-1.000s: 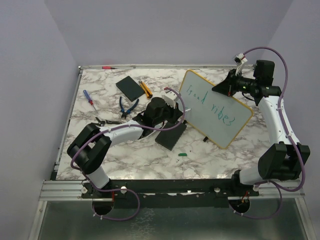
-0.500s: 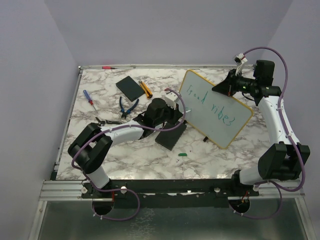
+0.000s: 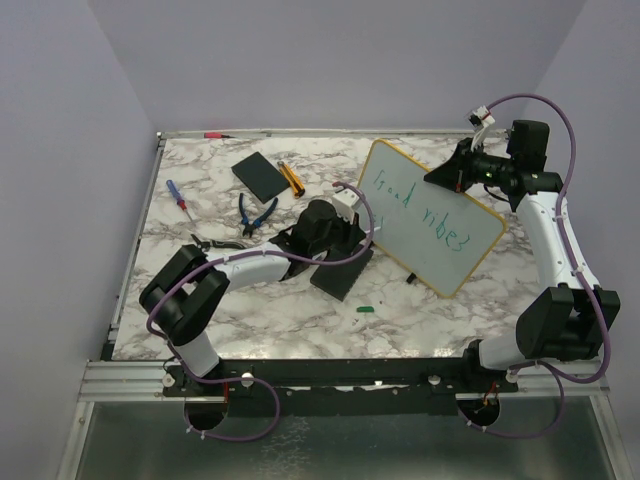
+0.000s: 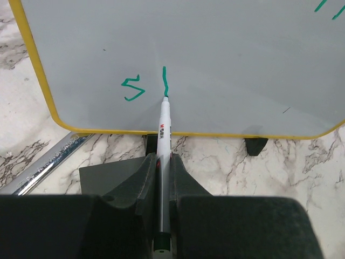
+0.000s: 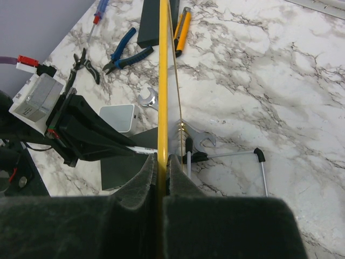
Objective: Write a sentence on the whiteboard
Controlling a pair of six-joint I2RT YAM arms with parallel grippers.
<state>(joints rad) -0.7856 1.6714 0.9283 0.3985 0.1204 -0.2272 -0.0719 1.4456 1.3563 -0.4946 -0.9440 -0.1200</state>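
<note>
The whiteboard (image 3: pixel 455 250) stands tilted on its stand at the right of the table. The sentence (image 3: pixel 415 210) runs across it in green, in two lines. My left gripper (image 3: pixel 352 222) is at the board's lower left corner, shut on a white marker (image 4: pixel 163 135). The marker's tip touches the whiteboard (image 4: pixel 215 48) at the foot of a short green stroke (image 4: pixel 165 81), beside a small green squiggle (image 4: pixel 133 89). My right gripper (image 3: pixel 445 176) is shut on the board's yellow rim (image 5: pixel 163 81), seen edge-on between its fingers (image 5: pixel 146 172).
A black slab (image 3: pixel 259 174), a yellow knife (image 3: pixel 291 177), blue pliers (image 3: pixel 256 213) and a screwdriver (image 3: pixel 177 195) lie at the back left. Another black slab (image 3: pixel 338 272) lies under my left gripper. A green cap (image 3: pixel 366 309) lies in front. A wrench (image 5: pixel 199 141) and the stand legs (image 5: pixel 237 155) are behind the board.
My left gripper has moved slightly down with the marker at the board's lower left corner. The right arm and the board have not moved.
</note>
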